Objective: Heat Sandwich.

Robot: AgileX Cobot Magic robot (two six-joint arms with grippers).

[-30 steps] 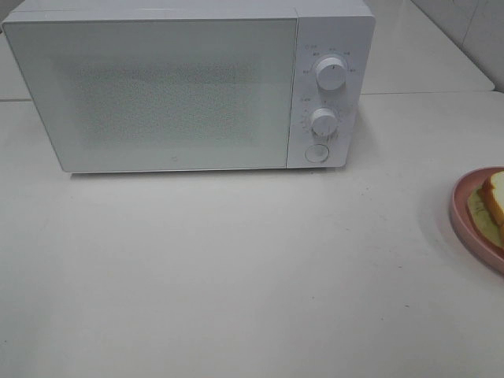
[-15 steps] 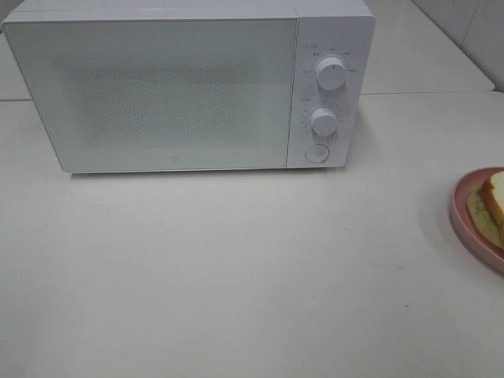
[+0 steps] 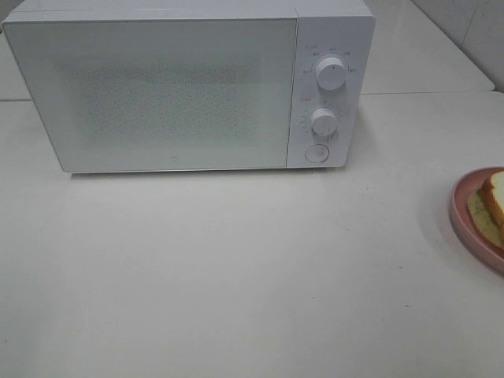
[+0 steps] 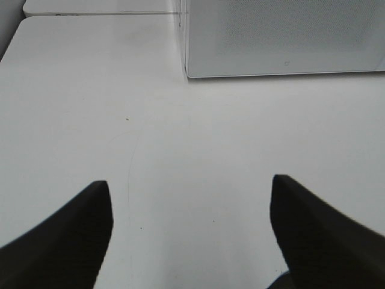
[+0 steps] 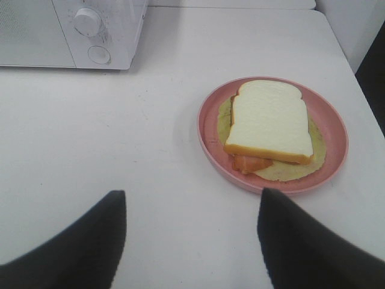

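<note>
The sandwich [image 5: 269, 123], pale white bread with golden crust over an orange filling, lies on a round pink plate [image 5: 210, 144]. In the exterior high view only a sliver of the sandwich [image 3: 495, 197] and plate [image 3: 465, 216] shows at the right edge. The white microwave [image 3: 173, 87] stands at the back with its door shut. My right gripper [image 5: 191, 201] hovers open short of the plate, holding nothing. My left gripper [image 4: 191, 186] is open over bare table in front of the microwave's [image 4: 283, 36] corner. Neither gripper appears in the exterior high view.
Two dials [image 3: 331, 72] and a round button [image 3: 316, 153] sit on the microwave's right panel. The white table [image 3: 236, 268] stretches in front. A seam to a second table [image 3: 425, 92] runs behind on the right.
</note>
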